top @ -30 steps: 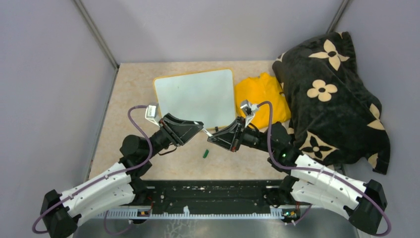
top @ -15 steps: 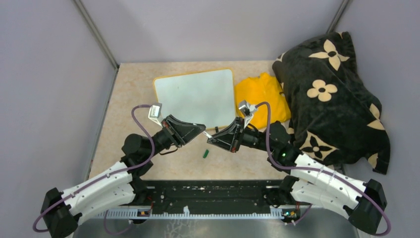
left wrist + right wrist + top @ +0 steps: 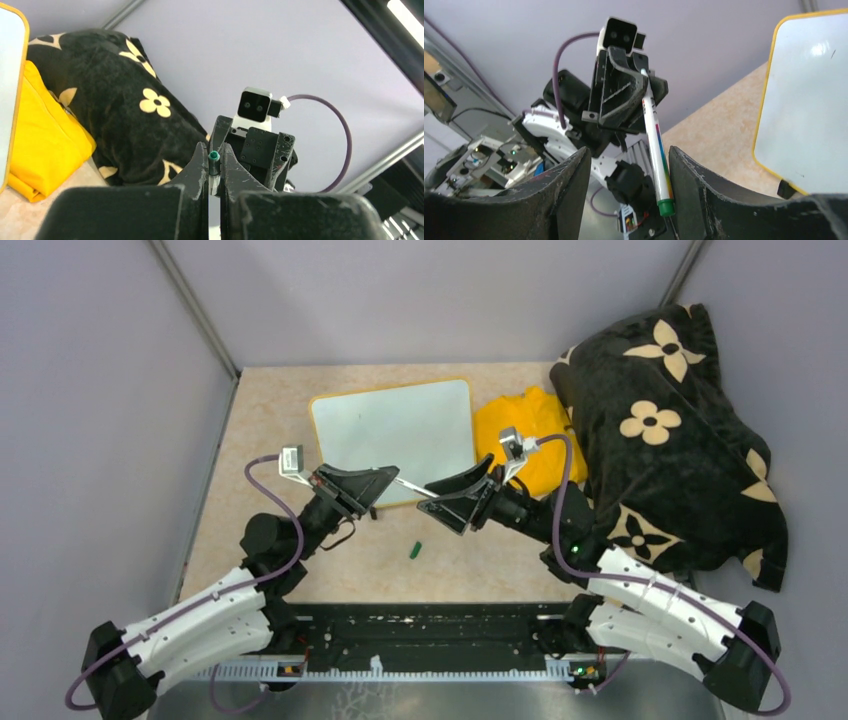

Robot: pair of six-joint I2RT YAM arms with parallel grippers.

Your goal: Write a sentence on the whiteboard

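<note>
On table (image 3: 262, 430): whiteboard (image 3: 395, 430) mid-back, folded cloth (image 3: 530, 430) just right, blanket (image 3: 680, 450) beyond, marker cap (image 3: 414, 550) in front.

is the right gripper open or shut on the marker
Open: the right gripper's jaws stand wide apart around the marker, which the left gripper's shut jaws hold.

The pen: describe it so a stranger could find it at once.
Find the whiteboard mid-table. At its near edge, the left gripper pinches the pen, which sticks out toward the right gripper. It is a thin white stick with a green end, unlike the tiny loose green piece nearby.
</note>
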